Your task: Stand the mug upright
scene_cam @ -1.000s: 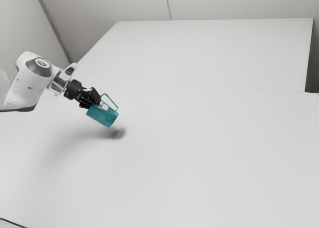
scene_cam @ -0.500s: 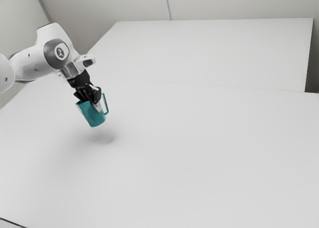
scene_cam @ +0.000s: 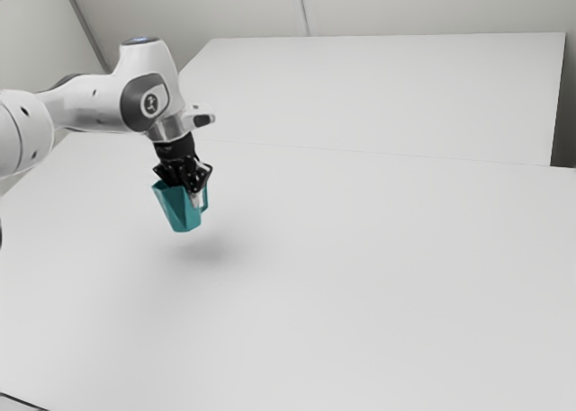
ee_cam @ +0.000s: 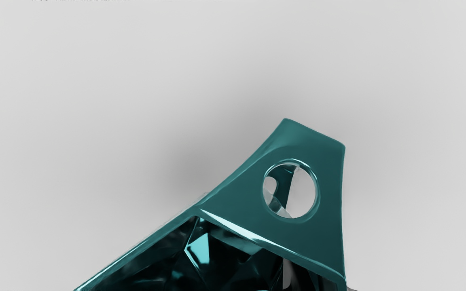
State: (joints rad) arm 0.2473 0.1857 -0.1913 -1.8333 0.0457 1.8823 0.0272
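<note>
Nearest in the wrist view, the open rim and pierced handle [ee_cam: 327,182] of the teal faceted mug [scene_cam: 180,208] show mouth toward the camera; at the left of the exterior frame, the black two-finger gripper [scene_cam: 194,198] pinches its wall on the handle side, base down, slightly tilted. Beyond the base lies a soft shadow [scene_cam: 205,251] on the white table [scene_cam: 360,276], apart from the mug, so it hangs in the air. I'd level the base first, lower gently until it sits flat, then open and withdraw straight up, clear of the rim.
</note>
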